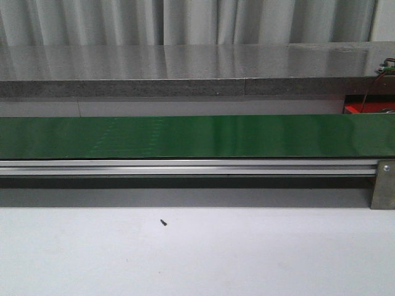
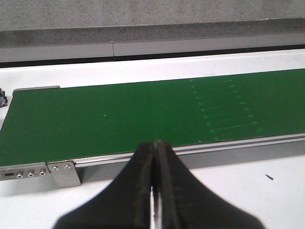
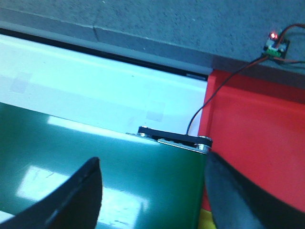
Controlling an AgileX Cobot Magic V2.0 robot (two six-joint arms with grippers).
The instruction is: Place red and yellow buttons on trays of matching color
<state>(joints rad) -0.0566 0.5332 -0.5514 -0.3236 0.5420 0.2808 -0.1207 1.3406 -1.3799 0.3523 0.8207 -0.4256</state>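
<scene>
Buttons, red or yellow, are nowhere to be seen: the green conveyor belt [image 1: 197, 136] lies bare along its whole visible length in all three views, so we judge the sorting has not begun and the left arm is waiting for the first piece to ride in, while the right arm is on the move. Only one tray shows clearly, the red tray [image 3: 252, 138], sitting just past the end of the belt on the robot's right; from the front view only a sliver of it peeks out behind the belt's far right end. A patch of yellow [image 3: 204, 220] shows low beside it in the right wrist view, which may be the yellow tray, though too little is visible for us to say. Our right gripper [image 3: 152, 191] is moving over that end of the belt with its fingers spread wide, a sensible place, we think, since it is close to the trays and ready to close on whatever arrives. Our left gripper [image 2: 155, 191] is pressed together, holding nothing, and hovers over the white desk [image 1: 197, 259] just in front of the belt's aluminium rail [image 2: 190, 150], near the belt's other end. A small circuit board with a lit red light [image 3: 275, 44] sits on the grey ledge behind the red tray, its wires running down toward the belt's end bracket.
</scene>
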